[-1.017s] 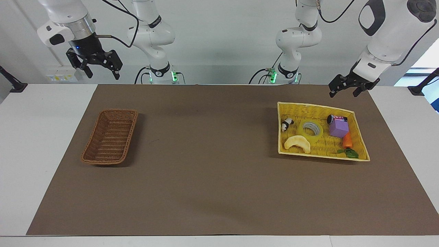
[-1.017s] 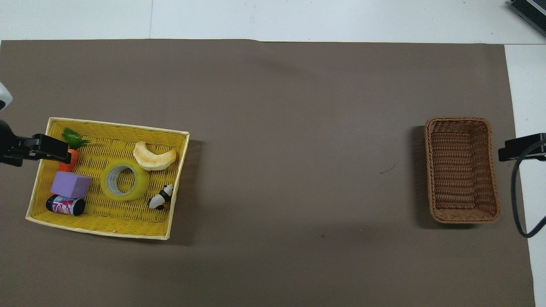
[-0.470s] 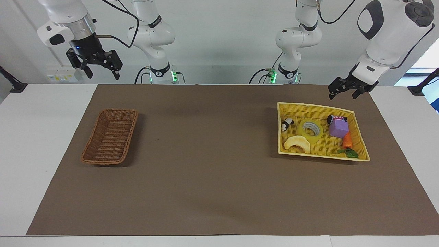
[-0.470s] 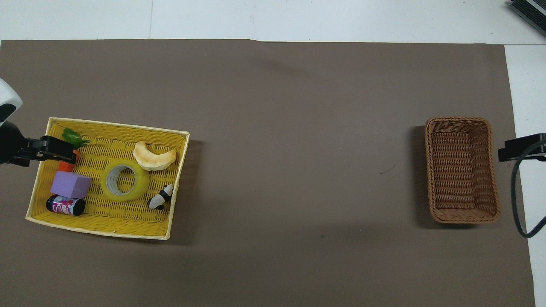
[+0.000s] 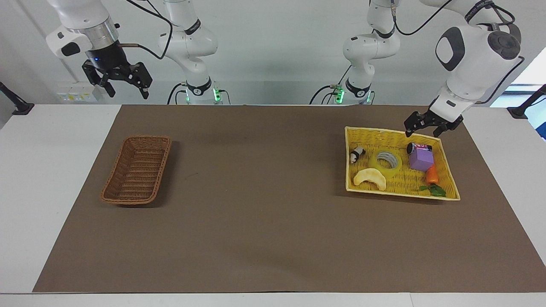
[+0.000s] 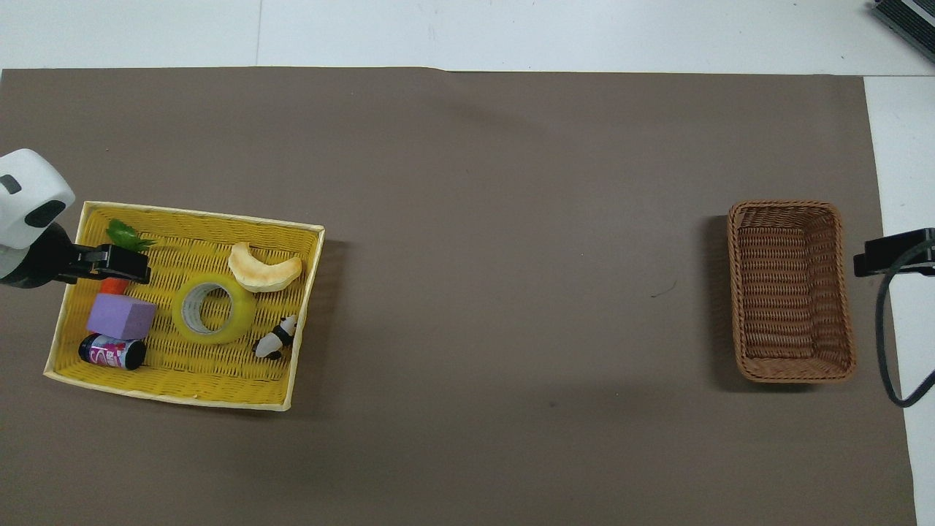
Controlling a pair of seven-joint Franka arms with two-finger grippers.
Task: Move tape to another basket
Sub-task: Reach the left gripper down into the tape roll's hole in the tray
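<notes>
One illegibly labelled pink-and-black can [image 5: 418, 147] beside the tape [image 5: 386, 160]; both end effectors released, empty.

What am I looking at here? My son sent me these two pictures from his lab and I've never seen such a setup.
These are two robot arms at a table, each ending in a two-finger gripper. One picture is taken from across the table, facing the robots; the other looks down from above their own end.

On the brown mat sit two baskets. The yellow basket holds a roll of tape, a pale crescent piece, a purple block, a small can, a toy carrot and a panda figure. The brown wicker basket has nothing in it.

The left gripper hangs open over the yellow basket's end near the carrot. The right gripper waits open, raised by the wicker basket's end. Neither holds anything.
</notes>
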